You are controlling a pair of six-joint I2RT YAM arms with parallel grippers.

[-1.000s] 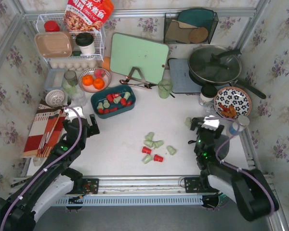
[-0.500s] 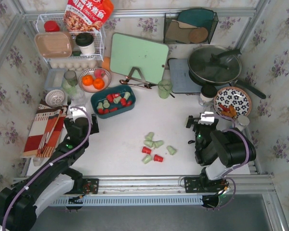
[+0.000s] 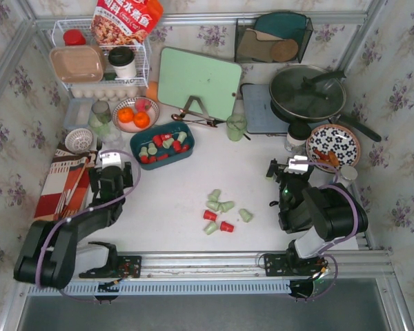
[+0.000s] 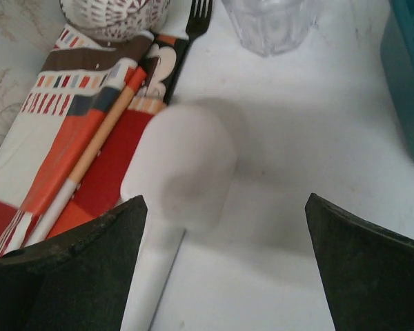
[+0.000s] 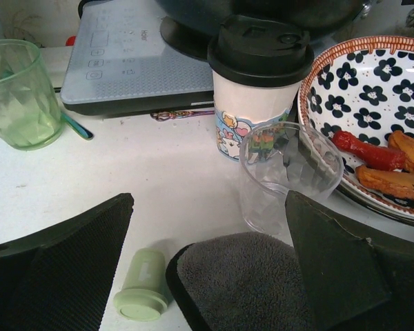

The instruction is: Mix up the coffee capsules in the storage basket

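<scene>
teal storage basket [image 3: 172,161] far-left of centre, holding red and mint coffee capsules [image 3: 163,144]; others loose near centre. left gripper [image 3: 111,172] spread wide, empty, near-left of basket. right gripper [image 3: 294,169] wide, empty, beside lone capsule [image 5: 143,295].

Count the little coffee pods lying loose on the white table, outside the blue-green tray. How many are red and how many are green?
Bright red tapered plastic capsules: 2
Pale mint green tapered plastic capsules: 6, counting the stray one on the right
Total: 8
</scene>
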